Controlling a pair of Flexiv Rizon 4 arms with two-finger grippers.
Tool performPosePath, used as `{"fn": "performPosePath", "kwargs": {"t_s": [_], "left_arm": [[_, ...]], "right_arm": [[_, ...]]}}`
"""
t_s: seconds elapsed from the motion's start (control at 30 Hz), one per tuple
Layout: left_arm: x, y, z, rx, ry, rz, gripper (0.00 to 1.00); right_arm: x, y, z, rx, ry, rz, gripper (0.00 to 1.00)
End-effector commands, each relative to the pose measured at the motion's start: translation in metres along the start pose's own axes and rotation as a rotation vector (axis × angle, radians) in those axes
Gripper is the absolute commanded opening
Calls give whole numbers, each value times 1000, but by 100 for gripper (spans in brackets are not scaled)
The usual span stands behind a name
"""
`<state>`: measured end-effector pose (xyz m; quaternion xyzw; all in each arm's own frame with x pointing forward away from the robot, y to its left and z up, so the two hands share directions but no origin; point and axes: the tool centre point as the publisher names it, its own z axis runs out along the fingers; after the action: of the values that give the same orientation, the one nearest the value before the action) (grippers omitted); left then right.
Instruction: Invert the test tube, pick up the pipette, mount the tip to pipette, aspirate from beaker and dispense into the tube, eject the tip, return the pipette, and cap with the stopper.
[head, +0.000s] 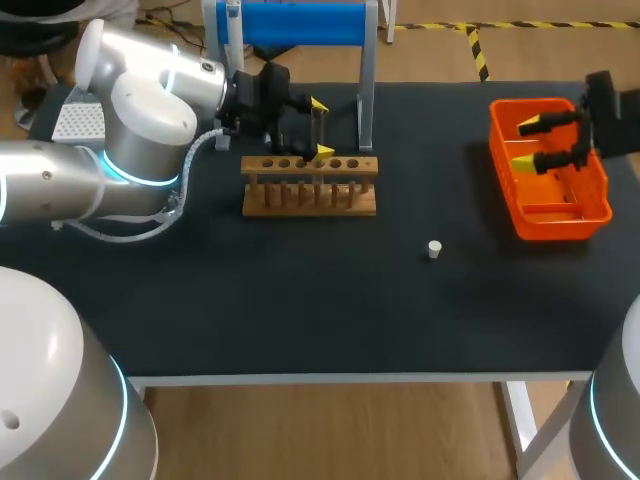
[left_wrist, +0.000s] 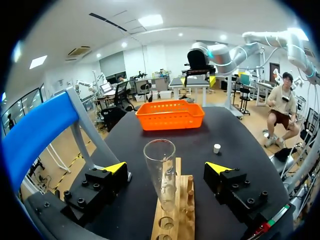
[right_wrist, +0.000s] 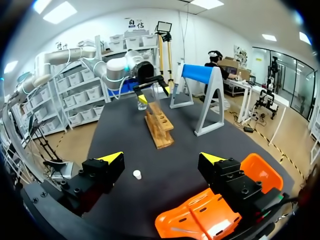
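A clear glass test tube (left_wrist: 161, 170) stands upright, mouth up, in a wooden rack (head: 310, 187). My left gripper (head: 320, 128) is open around it: in the left wrist view its fingers (left_wrist: 116, 167) flank the tube with a gap on each side. A small white stopper (head: 434, 249) lies on the black table, right of the rack. My right gripper (head: 528, 143) hangs open and empty above the orange basket (head: 548, 205); from the right wrist view the stopper (right_wrist: 136, 174) lies ahead of it. I cannot make out the pipette or beaker clearly.
A blue-topped stand (head: 300, 25) on grey legs rises just behind the rack, close to my left gripper. The orange basket (left_wrist: 170, 115) sits at the table's right side. The table's front edge (head: 330, 378) runs below the stopper.
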<state>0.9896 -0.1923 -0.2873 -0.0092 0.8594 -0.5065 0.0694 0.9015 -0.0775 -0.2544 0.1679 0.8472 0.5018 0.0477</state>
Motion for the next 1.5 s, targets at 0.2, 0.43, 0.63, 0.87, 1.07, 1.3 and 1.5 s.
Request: {"fn": "performPosePath", "kwargs": {"t_s": [0.2, 0.43, 0.63, 0.87, 1.07, 1.3, 1.5], "left_arm": [[1, 1, 1, 4, -3, 2, 100], [1, 1, 1, 4, -3, 2, 100], [1, 1, 1, 4, -3, 2, 100], [1, 1, 1, 4, -3, 2, 100], [1, 1, 1, 4, -3, 2, 100], [1, 1, 1, 4, -3, 2, 100], [1, 1, 1, 4, -3, 2, 100]], "right_arm": [[7, -2, 1, 10, -11, 4, 100], [36, -21, 6, 41, -21, -2, 100], [41, -32, 11, 63, -39, 25, 100], [55, -38, 20, 71, -50, 38, 100], [69, -46, 30, 90, -46, 26, 100], [71, -54, 37, 105, -63, 26, 100], [72, -58, 42, 105, -79, 11, 100]]}}
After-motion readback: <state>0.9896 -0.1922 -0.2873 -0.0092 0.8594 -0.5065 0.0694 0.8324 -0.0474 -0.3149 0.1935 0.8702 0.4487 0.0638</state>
